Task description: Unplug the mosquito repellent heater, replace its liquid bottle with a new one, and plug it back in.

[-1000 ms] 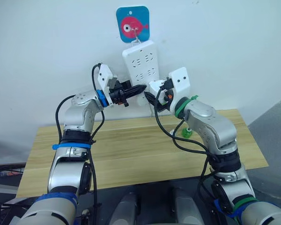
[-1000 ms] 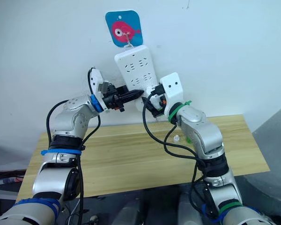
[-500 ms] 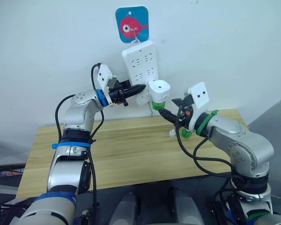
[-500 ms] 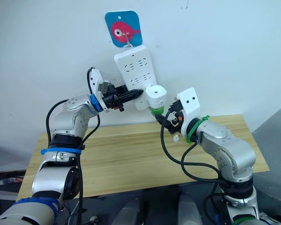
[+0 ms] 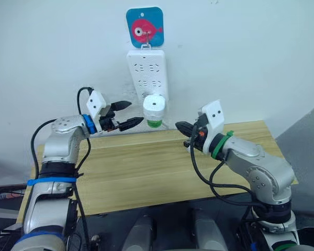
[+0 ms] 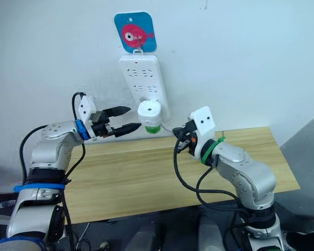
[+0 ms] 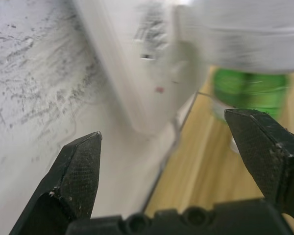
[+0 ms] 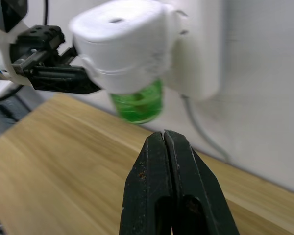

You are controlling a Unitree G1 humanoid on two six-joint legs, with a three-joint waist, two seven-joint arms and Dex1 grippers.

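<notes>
The mosquito repellent heater [image 5: 154, 106], a small white rounded unit, sits plugged into the bottom of the white power strip [image 5: 146, 70] on the wall. A green liquid bottle [image 5: 154, 123] hangs under it. My left gripper [image 5: 136, 112] is open just left of the heater, touching nothing. From the left wrist, its fingers [image 7: 81, 169] spread wide before the strip and the bottle [image 7: 247, 90]. My right gripper [image 5: 178, 126] is shut and empty, a short way right of the bottle. The right wrist view has its closed tips [image 8: 164, 134] below the heater [image 8: 120, 44] and bottle [image 8: 137, 100].
The strip hangs from a blue plaque with a red fish [image 5: 145, 27] on the white wall. Below lies a light wooden table [image 5: 146, 172]. A thin cord [image 8: 201, 129] runs down from the strip to the table's back edge.
The strip, tilted before, now hangs straight with the heater at its bottom. My left gripper opened and drew back left. My right gripper let go, backed away right and shut.
</notes>
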